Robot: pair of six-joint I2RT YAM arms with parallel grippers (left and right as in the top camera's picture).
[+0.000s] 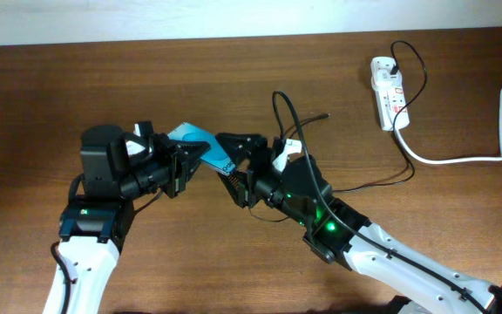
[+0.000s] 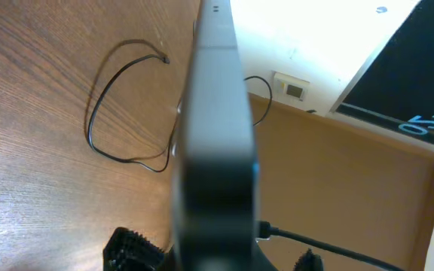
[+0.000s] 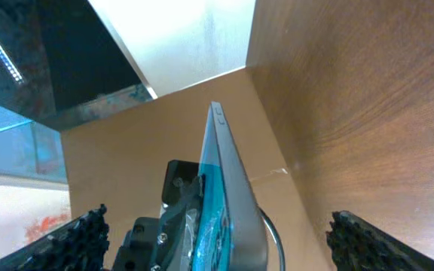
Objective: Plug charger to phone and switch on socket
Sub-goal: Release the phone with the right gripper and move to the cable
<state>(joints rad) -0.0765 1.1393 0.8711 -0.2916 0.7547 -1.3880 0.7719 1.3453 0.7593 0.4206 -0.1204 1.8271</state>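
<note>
Overhead step: phone is lifted off the counter between the two arms. Judged as the plug-in stage, connector not yet in.
Phone: tilted up on edge, cyan screen toward the camera, well apart from the socket.
Left gripper: jaws clenched on the phone. In the left wrist view the phone runs edge-on straight out from the grip.
Right gripper: jaws spread wide. In the right wrist view the fingers sit far to either side of the phone, touching nothing.
Charger: thin black cable looped on the counter by the right arm. The far end runs to the socket and looks plugged in there.
Charger tip: the left wrist view shows the charger as a loop with a free end lying on the wood. Looks unplugged, but too small to be sure.
Socket: top right of the counter with the white cord trailing off right. Switch state not readable.
Left arm pose: folded inward, wrist angled toward centre, presenting the phone's short edge.
Right arm pose: reaching in from the lower right, wrist facing the phone head-on.
Next move: the right arm probably needs to pick up the cable tip, line it up with the port and push it in. The socket switch comes after.
Risk: the tip is small, so misalignment is likely.
</note>
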